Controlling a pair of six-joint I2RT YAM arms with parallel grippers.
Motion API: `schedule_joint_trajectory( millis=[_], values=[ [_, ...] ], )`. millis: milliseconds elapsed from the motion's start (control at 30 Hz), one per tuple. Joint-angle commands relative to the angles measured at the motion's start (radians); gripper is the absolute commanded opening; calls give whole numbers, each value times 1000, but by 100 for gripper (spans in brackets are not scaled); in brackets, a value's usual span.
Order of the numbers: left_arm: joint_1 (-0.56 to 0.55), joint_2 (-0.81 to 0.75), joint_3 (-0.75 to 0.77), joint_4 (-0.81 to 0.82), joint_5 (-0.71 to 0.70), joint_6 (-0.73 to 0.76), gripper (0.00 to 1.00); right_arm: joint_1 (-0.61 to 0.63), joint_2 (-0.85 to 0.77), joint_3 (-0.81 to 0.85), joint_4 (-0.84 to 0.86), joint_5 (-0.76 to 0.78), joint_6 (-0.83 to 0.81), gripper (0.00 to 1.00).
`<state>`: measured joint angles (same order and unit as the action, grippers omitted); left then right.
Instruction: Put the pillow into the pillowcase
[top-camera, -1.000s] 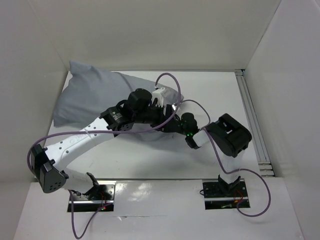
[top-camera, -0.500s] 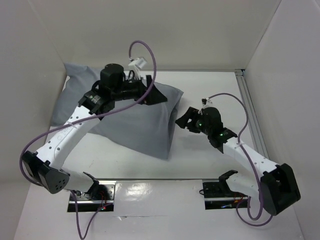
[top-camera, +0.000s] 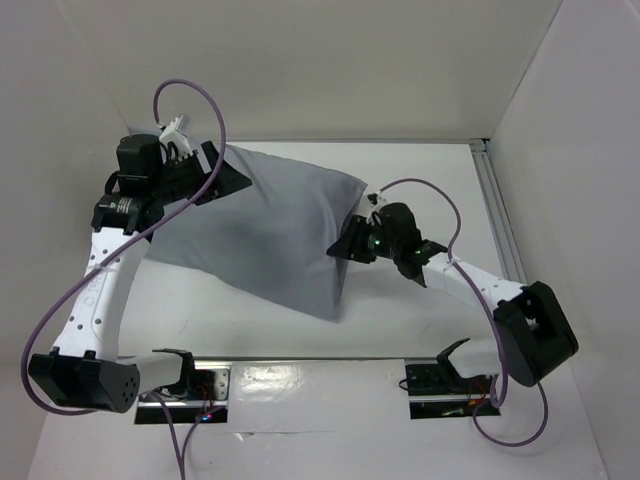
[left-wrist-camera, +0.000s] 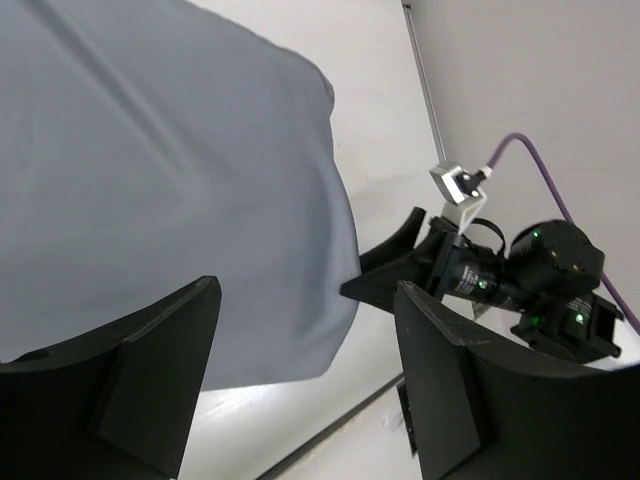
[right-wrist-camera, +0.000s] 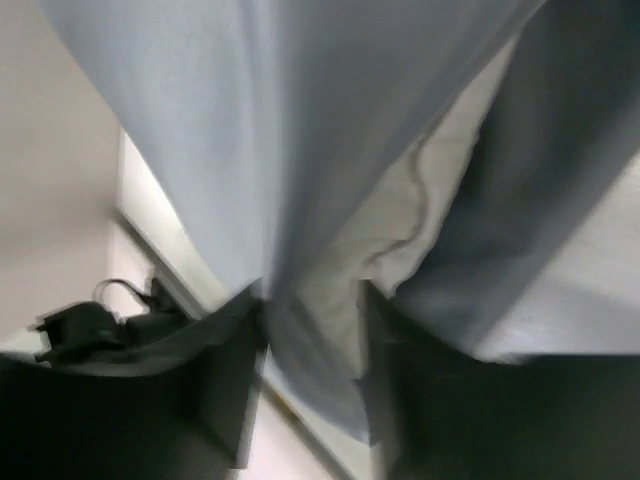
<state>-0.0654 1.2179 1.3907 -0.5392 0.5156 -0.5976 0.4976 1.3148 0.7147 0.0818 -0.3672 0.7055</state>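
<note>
The grey pillowcase (top-camera: 270, 235) lies plump across the table from far left to centre. It also shows in the left wrist view (left-wrist-camera: 150, 150). The white pillow (right-wrist-camera: 400, 230) shows only as a strip in the pillowcase's open edge; the rest is hidden inside. My left gripper (top-camera: 222, 180) hovers at the pillowcase's far left corner, open and empty (left-wrist-camera: 305, 290). My right gripper (top-camera: 345, 245) is at the pillowcase's right edge. Its fingers are closing on gathered grey cloth, with the white pillow edge between them (right-wrist-camera: 315, 300); that view is blurred.
White walls stand at the back and both sides. An aluminium rail (top-camera: 505, 240) runs along the right side of the table. Two base plates (top-camera: 445, 385) sit at the near edge. Purple cables loop above both arms.
My left arm has swung left, from over the pillowcase's middle to its far left corner. My right gripper has moved left onto the pillowcase's right edge and is closing on it.
</note>
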Motion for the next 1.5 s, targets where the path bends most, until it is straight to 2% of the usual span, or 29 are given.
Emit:
schedule_joint_trajectory(
  millis=[0, 33, 67, 200, 300, 400, 433, 533, 567, 700, 800, 833, 900, 933, 1067, 1100, 1233, 1267, 1333, 1467],
  values=[
    [16, -35, -21, 5, 60, 33, 83, 30, 26, 71, 75, -13, 5, 43],
    [25, -35, -30, 5, 69, 33, 82, 41, 17, 71, 64, 16, 5, 24],
    [26, -35, -30, 5, 69, 42, 82, 41, -20, 71, 41, 90, 20, 0],
    [45, -35, -52, 5, 69, 62, 82, 41, -162, 31, -26, 293, 29, 0],
    [81, -11, -71, -4, 48, 85, 85, 9, -233, 44, -98, 379, 8, 0],
    [116, 20, -71, -30, 26, 97, 88, -13, -255, 75, -163, 462, -17, 0],
    [140, 29, -71, -48, 17, 98, 88, -31, -267, 107, -225, 534, -17, 0],
    [174, 40, -82, -58, 27, 88, 89, -124, -267, 163, -344, 643, -47, 0],
    [185, 40, -82, -58, 27, 88, 89, -125, -255, 173, -362, 657, -47, 0],
    [185, 40, -127, -58, 27, 78, 89, -252, -221, 207, -407, 734, -78, 0],
    [185, 25, -172, -48, 3, 56, 89, -351, -187, 221, -407, 699, -115, 0],
    [185, 6, -183, -38, -8, 56, 89, -373, -149, 256, -436, 658, -124, 6],
    [185, -6, -197, -38, -44, 56, 89, -389, -121, 320, -499, 657, -133, 24],
    [185, -6, -197, -48, -60, 56, 89, -389, -140, 357, -513, 669, -133, 45],
    [185, -6, -216, -67, -112, 47, 89, -285, -253, 358, -398, 691, -184, 97],
    [185, 3, -216, -67, -121, 38, 89, -243, -253, 371, -384, 691, -207, 97],
    [139, 51, -239, -44, -201, 27, 89, -182, -74, 486, -439, 610, -241, 94],
    [124, 66, -248, -33, -225, 27, 87, -182, 10, 509, -448, 544, -241, 92],
    [124, 110, -262, 7, -325, 27, 85, -172, 76, 496, -417, 495, -226, 92],
    [115, 268, -216, 62, -310, 27, 82, -172, 240, 431, -286, 425, -179, 91]
  ],
)
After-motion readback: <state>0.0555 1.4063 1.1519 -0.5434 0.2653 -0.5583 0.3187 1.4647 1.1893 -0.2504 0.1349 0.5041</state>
